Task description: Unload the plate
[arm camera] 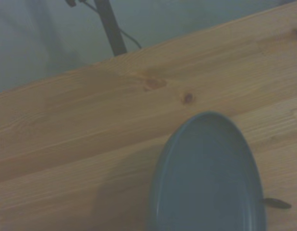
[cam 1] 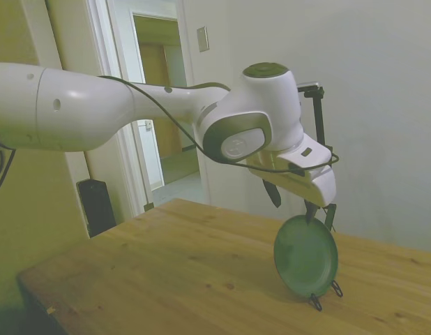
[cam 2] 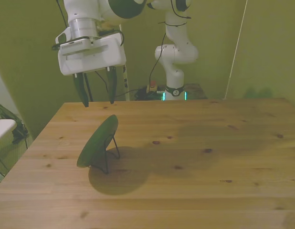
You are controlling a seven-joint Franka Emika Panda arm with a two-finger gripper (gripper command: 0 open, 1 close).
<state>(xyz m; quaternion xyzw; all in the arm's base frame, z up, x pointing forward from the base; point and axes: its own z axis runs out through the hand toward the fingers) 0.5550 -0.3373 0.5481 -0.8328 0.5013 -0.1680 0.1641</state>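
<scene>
a round dark green plate is standing on edge on a wooden table, leaning back against a thin black wire stand whose small feet are poking out below its rim in the side view. in the front view the plate is sitting toward the front view's left side of the table, tilted, with its back and the stand's legs facing the front view's right, and it is casting a round shadow on the wood beneath it. in the wrist view the plate is showing its plain, shallow inner face and raised rim from close above, with a dark tip of the stand sticking out past its edge and bare wood grain around it. the gripper is hanging in the air above the plate, its two dark fingers pointing down and spread apart, with nothing held between them. in the side view the gripper is hovering just over the plate's top edge, one fingertip looking very near the rim, though it is not clear whether it is touching. the white arm is reaching in from the side view's left. behind the table a doorway is standing open in a pale wall.
</scene>
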